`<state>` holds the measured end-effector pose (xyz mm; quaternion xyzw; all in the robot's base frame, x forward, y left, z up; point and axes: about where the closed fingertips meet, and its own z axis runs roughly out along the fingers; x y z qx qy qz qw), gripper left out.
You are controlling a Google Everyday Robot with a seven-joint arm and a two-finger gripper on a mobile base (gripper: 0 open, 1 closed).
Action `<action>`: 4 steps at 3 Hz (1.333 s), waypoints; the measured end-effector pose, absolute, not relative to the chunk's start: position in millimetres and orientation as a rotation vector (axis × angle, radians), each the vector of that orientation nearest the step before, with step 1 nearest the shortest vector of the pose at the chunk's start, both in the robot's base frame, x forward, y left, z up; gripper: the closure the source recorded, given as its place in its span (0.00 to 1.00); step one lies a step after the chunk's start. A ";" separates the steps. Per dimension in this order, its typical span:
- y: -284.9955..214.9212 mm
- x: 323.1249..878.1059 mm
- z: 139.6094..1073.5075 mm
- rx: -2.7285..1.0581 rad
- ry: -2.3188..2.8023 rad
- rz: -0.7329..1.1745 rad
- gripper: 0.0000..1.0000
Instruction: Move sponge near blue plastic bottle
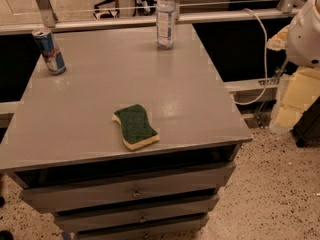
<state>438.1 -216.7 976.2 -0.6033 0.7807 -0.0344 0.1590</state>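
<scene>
The gripper (294,109) hangs beyond the right edge of the table (100,84), near its front right corner. Its outer side is cut off by the picture's right border, as is the white arm (307,34) above it. The label on the blue plastic bottle (165,21) and the print on the can (50,51) cannot be read. The lowest drawer (145,231) runs off the bottom border.

Wavy-edged rectangular sponge (135,126): dark green top, pale yellow foam. Tall clear plastic bottle (165,19): bluish tint, white cap, pale label. Short metal drink can (49,51): blue and silver. Flat cabinet top (100,79): plain grey (no pattern). Cream-yellow gripper (295,101) at right edge, beside cabinet. Terrazzo-like floor (280,194): beige, dark-speckled.
</scene>
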 end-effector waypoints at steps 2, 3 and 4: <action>-208.5 449.7 972.6 -1.688 2.193 -0.037 0.00; -162.2 465.9 955.1 -1.667 2.118 0.099 0.00; -109.2 479.8 941.6 -1.634 2.034 0.211 0.00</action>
